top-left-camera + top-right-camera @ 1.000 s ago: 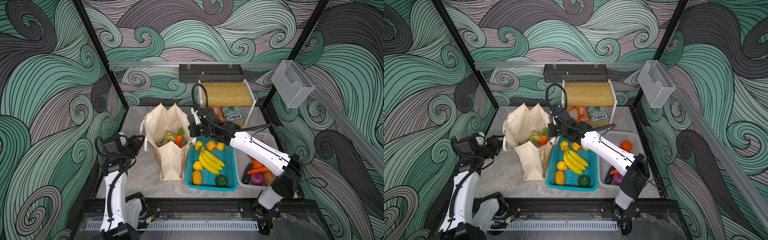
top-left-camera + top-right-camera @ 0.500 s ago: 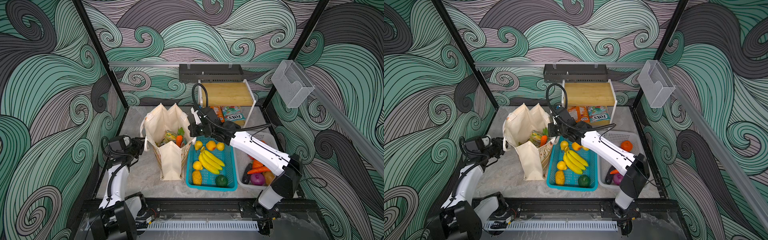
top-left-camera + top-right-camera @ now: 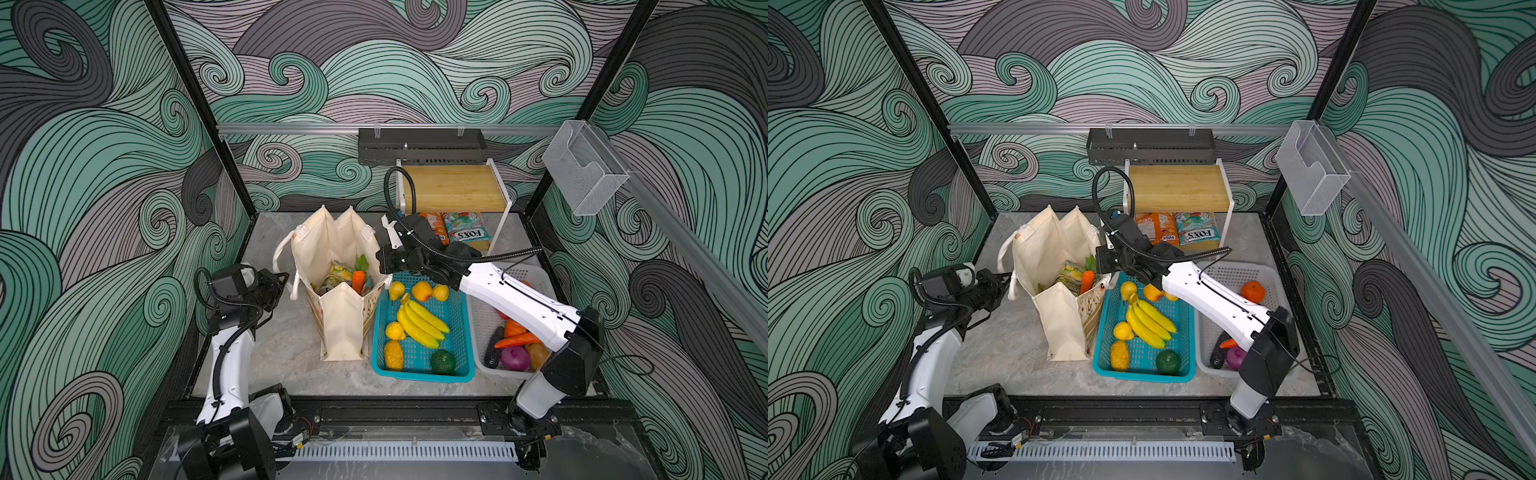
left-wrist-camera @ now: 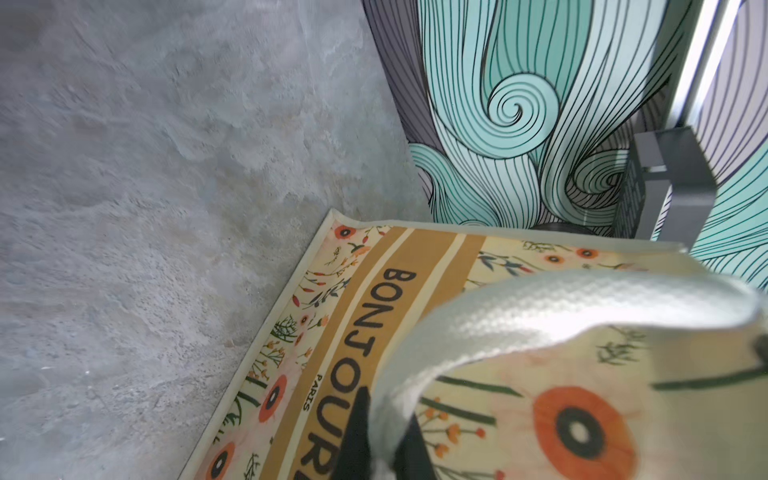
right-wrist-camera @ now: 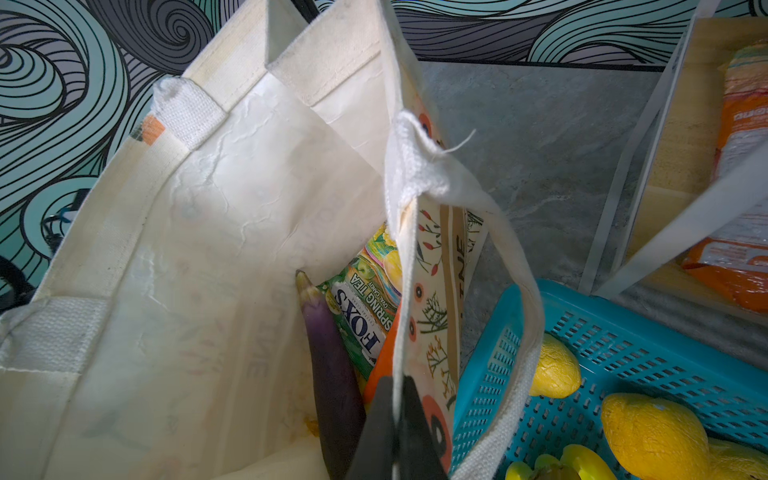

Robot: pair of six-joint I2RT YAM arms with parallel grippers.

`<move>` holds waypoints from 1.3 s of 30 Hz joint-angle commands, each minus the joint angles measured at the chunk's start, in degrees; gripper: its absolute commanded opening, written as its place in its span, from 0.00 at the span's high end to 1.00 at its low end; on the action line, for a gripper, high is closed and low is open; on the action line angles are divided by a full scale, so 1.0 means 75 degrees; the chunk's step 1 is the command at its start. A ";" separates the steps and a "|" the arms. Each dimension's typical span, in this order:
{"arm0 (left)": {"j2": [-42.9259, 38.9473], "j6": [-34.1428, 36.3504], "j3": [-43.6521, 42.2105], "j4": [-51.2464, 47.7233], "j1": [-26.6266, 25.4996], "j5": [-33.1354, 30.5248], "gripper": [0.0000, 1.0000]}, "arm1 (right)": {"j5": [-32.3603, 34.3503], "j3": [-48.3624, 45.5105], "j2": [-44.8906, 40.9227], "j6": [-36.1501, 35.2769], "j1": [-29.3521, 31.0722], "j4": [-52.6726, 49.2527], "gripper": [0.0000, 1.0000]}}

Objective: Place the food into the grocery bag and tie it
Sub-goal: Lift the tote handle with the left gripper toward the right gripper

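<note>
- the grocery bag (image 3: 343, 320) stands upright on the grey tabletop (image 3: 291, 345) with its mouth wide, right up against the left side of the teal basket (image 3: 415, 376) in both top views
- the left gripper (image 4: 384, 451) is clamped tight on the bag's cream strap handle (image 4: 540, 307). In the left wrist view the strap runs straight down between the two black fingers (image 4: 357, 432), just off the printed side with the tan BONJOUR band
- the right gripper (image 5: 397, 436) is pinched closed on the bag's rim on the basket side. You can see the fabric wall going in between its fingertips in the right wrist view
- the bag's second handle (image 5: 519, 311) droops over the edge of the teal basket, nothing holding it
- already inside the bag: a carrot (image 3: 358, 280), a green FOX'S packet (image 5: 365, 320) and a purple eggplant (image 5: 332, 365) leaning on the inner wall
- not in the bag: the bananas (image 3: 422, 322) plus a handful of yellow and orange fruits in the teal basket
- more veg sits in the white basket (image 3: 536, 272), partly hidden under the right arm
- an orange packet (image 3: 1154, 228) and a teal FOX'S packet (image 3: 467, 230) lie side by side under the wooden shelf (image 3: 453, 187) at the back
</note>
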 commanded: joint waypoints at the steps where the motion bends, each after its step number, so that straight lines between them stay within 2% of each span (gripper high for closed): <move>1: -0.0771 0.0306 0.0687 -0.0430 0.0260 -0.0243 1.00 | -0.0086 -0.0068 0.0100 0.0046 0.0006 -0.0175 1.00; 4: -0.1182 0.0371 0.1213 -0.0838 0.0402 -0.0192 1.00 | -0.0101 -0.0073 0.0136 0.0084 0.0006 -0.0179 1.00; 6: -0.1294 0.0302 0.1476 -0.0919 0.0397 0.0044 0.96 | -0.0133 -0.0068 0.0144 0.0108 -0.0005 -0.0173 1.00; 11: -0.1017 -0.0474 0.1970 -0.0101 0.0392 0.1468 0.91 | -0.0284 -0.0079 0.0162 0.0211 0.0018 -0.0102 1.00; 13: -0.0881 -0.0706 0.2211 0.0078 0.0343 0.1669 0.87 | -0.0281 -0.0068 0.0192 0.0221 0.0041 -0.0088 1.00; 21: -0.0398 -0.0442 0.2731 0.0088 -0.0016 0.1477 0.58 | -0.0306 -0.0056 0.0237 0.0250 0.0112 -0.0086 1.00; 25: -0.0285 -0.0531 0.2666 0.0203 -0.0336 0.1437 0.57 | -0.0285 -0.0056 0.0225 0.0261 0.0112 -0.0080 1.00; 29: -0.0239 -0.0776 0.2984 0.0356 -0.0606 0.1247 0.65 | -0.0291 -0.0032 0.0272 0.0275 0.0141 -0.0073 1.00; 35: 0.0131 -0.0644 0.3940 0.0223 -0.0997 0.1003 0.62 | -0.0169 0.0172 0.0505 0.0222 0.0302 -0.0235 1.00; 39: 0.0475 -0.0543 0.3956 0.0162 -0.1329 0.1032 0.76 | -0.0183 0.0278 0.0571 0.0208 0.0372 -0.0259 1.00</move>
